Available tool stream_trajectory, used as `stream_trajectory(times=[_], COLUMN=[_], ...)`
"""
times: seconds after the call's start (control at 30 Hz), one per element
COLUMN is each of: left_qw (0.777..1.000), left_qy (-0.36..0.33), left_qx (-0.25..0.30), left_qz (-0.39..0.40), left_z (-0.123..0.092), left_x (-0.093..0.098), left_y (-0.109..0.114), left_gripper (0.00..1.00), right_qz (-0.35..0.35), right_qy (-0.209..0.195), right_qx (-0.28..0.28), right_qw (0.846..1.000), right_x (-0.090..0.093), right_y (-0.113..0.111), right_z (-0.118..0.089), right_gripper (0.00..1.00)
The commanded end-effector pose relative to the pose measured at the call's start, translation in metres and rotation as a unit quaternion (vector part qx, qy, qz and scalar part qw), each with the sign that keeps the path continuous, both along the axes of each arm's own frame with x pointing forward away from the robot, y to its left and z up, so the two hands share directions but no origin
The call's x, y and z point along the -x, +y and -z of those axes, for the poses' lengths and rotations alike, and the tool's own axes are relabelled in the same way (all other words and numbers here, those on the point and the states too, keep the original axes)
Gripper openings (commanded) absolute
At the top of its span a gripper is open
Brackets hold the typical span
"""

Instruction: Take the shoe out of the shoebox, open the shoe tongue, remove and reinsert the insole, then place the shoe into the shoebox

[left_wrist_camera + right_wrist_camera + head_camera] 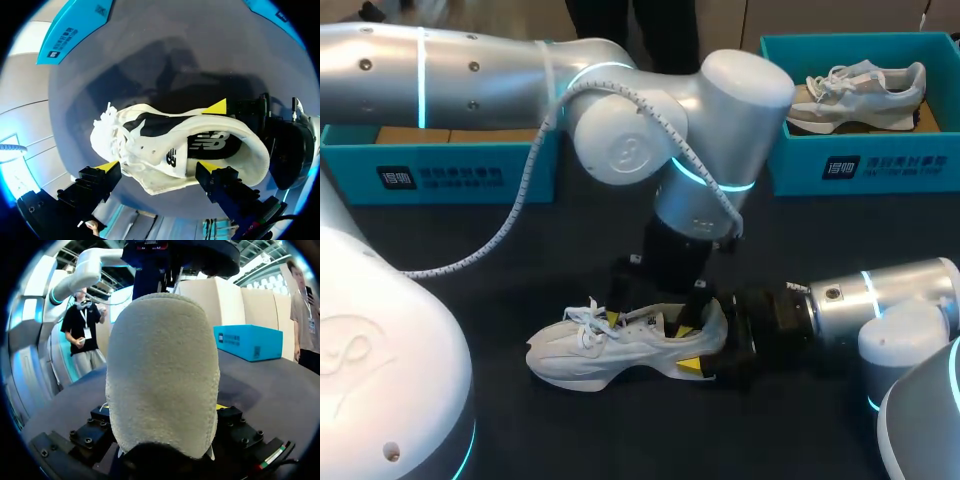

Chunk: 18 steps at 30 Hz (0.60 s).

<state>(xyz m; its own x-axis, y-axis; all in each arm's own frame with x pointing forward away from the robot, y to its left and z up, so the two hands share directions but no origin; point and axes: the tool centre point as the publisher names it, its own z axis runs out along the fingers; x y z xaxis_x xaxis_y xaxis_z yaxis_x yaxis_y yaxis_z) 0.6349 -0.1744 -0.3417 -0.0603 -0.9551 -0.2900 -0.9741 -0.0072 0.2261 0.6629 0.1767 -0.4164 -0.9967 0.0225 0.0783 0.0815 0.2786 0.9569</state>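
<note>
A white shoe (620, 345) lies on its sole on the dark table, toe to the left. My right gripper (692, 348) comes in from the right and is shut on its heel. In the right wrist view the heel (162, 375) fills the space between the fingers. My left gripper (650, 322) hangs just above the shoe, open, one yellow tip by the laces and one by the heel opening. The left wrist view shows the left gripper (159, 166) wide open over the shoe (165, 150), the dark insole (212, 145) inside it, and the right gripper's body (287, 145) at the heel.
A teal shoebox (860, 165) at the back right holds a second pale shoe (865, 90). Another teal box (440, 170) stands at the back left, partly behind my left arm. Bare dark tabletop lies to the left of the shoe and in front of it.
</note>
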Motion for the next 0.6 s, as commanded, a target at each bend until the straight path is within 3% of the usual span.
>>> stream_trajectory(times=[0.03,0.6], left_qw=[1.0,1.0], left_qy=[0.001,0.009], left_qx=[-0.003,-0.018], left_qz=[0.004,-0.001], left_z=[0.001,0.003], left_x=[0.002,0.005], left_y=[0.001,0.015], left_gripper=[1.0,1.0], right_qz=[0.0,0.0], right_qy=[0.001,0.001], right_qx=[0.003,0.003], right_qw=[1.0,1.0], right_x=[-0.001,-0.001], right_y=[0.002,0.002], right_z=[-0.001,-0.001], right_gripper=[0.0,0.0])
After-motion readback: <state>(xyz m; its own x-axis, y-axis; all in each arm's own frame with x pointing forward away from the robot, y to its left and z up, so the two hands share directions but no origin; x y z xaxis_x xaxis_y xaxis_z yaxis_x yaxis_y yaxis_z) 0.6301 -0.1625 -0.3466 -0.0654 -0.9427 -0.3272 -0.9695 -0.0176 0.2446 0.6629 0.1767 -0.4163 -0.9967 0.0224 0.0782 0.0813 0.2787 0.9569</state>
